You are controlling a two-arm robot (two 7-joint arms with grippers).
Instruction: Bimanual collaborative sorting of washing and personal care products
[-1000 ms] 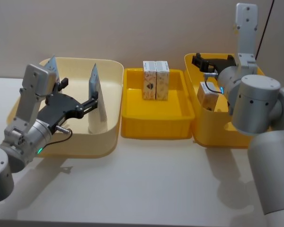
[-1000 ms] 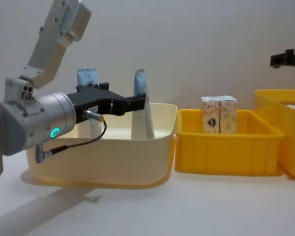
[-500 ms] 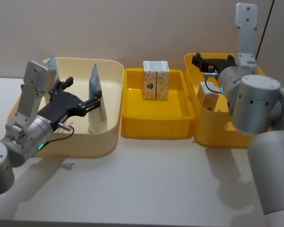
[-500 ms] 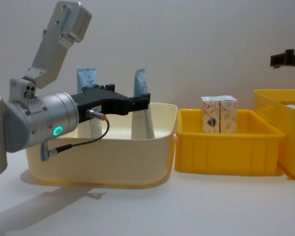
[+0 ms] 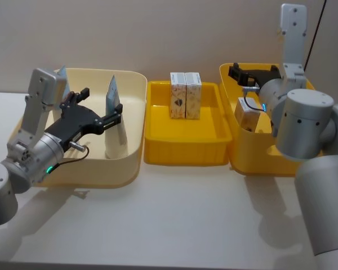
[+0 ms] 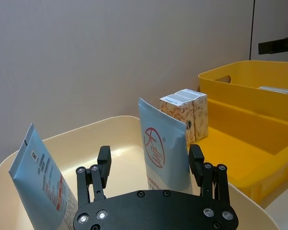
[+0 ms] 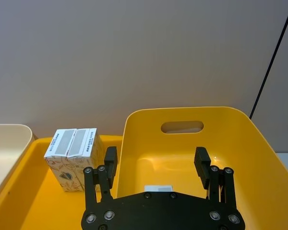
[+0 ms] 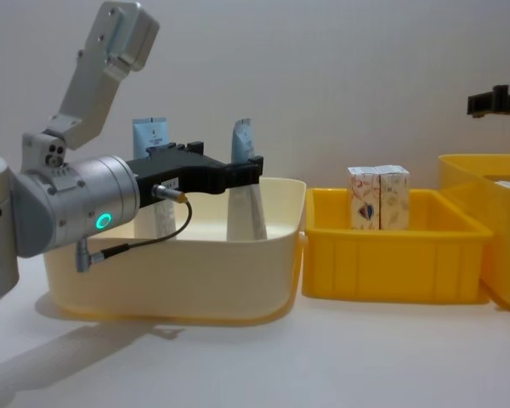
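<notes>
the left gripper [image 5: 100, 104] hovers above the cream tray [image 5: 110, 169], its two fingers spread wide and pinching nothing. a tube [image 5: 115, 126] stands upright in the gap between them, flat crimped end up and its red mark facing the palm. it is much nearer one finger than the other, and whether that finger touches it i cannot tell. a second tube [image 6: 41, 184] leans outside the fingers, beyond the other one, close to the tray's wall. the right gripper [image 7: 156, 160] hovers above the end yellow tray [image 7: 240, 139], fingers likewise spread apart and holding nothing. a carton [image 5: 249, 117] stands in that tray, lower than the fingers and back toward the wrist, clear of both. a pair of cartons [image 5: 185, 95] stands upright, pressed side by side, in the middle yellow tray [image 5: 186, 153]. they are well off to one side of the right fingers and well past the tips of the left ones, touched by neither. the three trays sit in a row on a pale table [image 5: 186, 225].
</notes>
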